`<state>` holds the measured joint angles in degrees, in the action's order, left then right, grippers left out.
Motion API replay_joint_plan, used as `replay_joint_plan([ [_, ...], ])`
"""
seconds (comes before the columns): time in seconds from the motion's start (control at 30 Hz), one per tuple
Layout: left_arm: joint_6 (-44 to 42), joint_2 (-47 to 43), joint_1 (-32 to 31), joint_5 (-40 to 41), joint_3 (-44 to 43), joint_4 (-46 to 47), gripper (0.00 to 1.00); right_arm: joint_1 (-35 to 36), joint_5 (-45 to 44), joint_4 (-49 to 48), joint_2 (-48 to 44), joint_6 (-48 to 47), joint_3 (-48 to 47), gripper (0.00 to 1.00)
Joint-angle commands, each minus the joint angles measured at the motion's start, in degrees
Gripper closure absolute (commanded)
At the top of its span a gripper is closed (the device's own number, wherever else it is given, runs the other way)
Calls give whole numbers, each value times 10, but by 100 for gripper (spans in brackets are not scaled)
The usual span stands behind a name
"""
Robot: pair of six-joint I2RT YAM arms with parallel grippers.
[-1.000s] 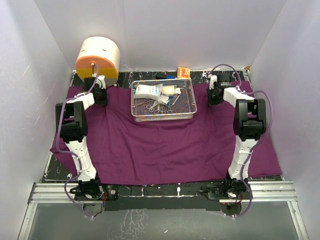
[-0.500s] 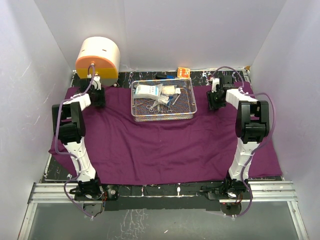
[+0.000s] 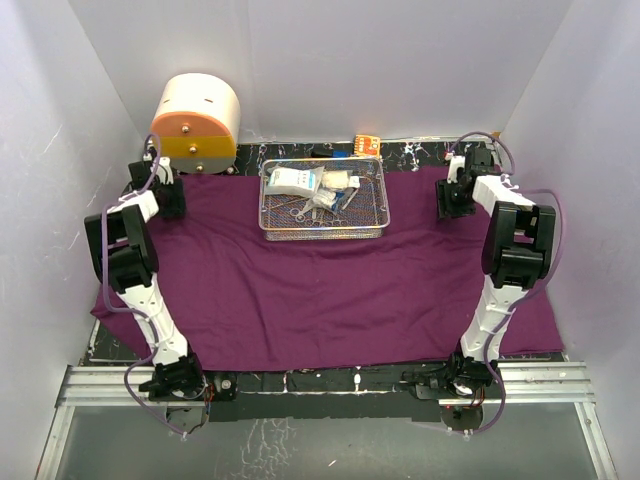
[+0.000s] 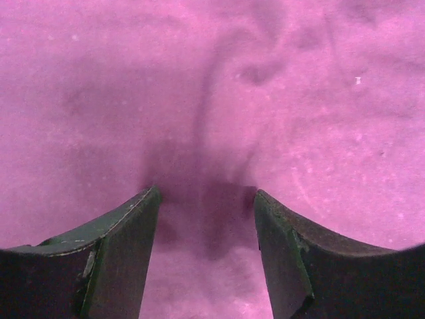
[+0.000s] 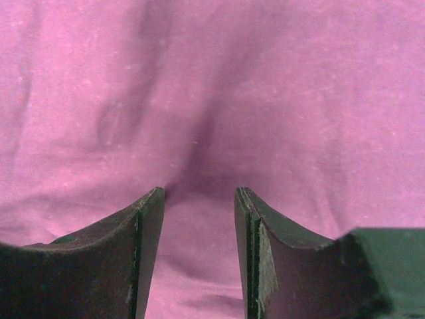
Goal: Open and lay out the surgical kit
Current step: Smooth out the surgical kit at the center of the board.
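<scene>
Along the bottom of the overhead frame, a strip of dark worktop is showing just beyond the arm bases. Past it, the purple cloth wrap is lying spread open and nearly flat, filling the middle of the frame and draping off toward the lower left and lower right.

At the upper left edge of the cloth, the left tool is pointing down at the fabric. Its wrist view is showing both fingers standing well apart, gripping nothing, with only creased purple cloth in the gap. At the upper right edge, the right tool is doing the same, its fingers parted a little less and likewise holding nothing. Whether either tool is touching the cloth I cannot tell.

Between them, at upper centre, the wire-mesh tray is sitting on the far part of the cloth, well apart from both tools. White packets are lying in its far left part and small steel instruments nearer its front, too small to tell apart.

Beyond the cloth, a cream-and-orange drum is standing at the upper left and a small orange item is lying just behind the tray.
</scene>
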<state>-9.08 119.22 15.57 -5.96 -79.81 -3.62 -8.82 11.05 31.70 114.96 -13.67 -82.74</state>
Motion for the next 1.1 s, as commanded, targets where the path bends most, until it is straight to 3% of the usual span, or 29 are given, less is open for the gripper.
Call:
replay_joint_plan([
  [0.0,-14,-48,16,20,11,-49,41,-21,-6,-16,-26,-16,-16,54],
  [0.2,20,-72,16,-68,-15,-48,26,-30,19,-27,-18,-19,-16,54],
  [0.37,58,-68,10,-135,-14,36,22,-30,47,-41,-30,-13,1,54],
  [0.63,56,-3,-10,-155,-29,166,17,-30,59,-45,-33,-17,17,54],
  [0.73,55,21,-19,-149,-31,210,18,-30,66,-45,-28,-17,19,54],
  [1.07,3,85,-44,-34,-74,205,19,-30,68,-45,-28,-17,30,54],
])
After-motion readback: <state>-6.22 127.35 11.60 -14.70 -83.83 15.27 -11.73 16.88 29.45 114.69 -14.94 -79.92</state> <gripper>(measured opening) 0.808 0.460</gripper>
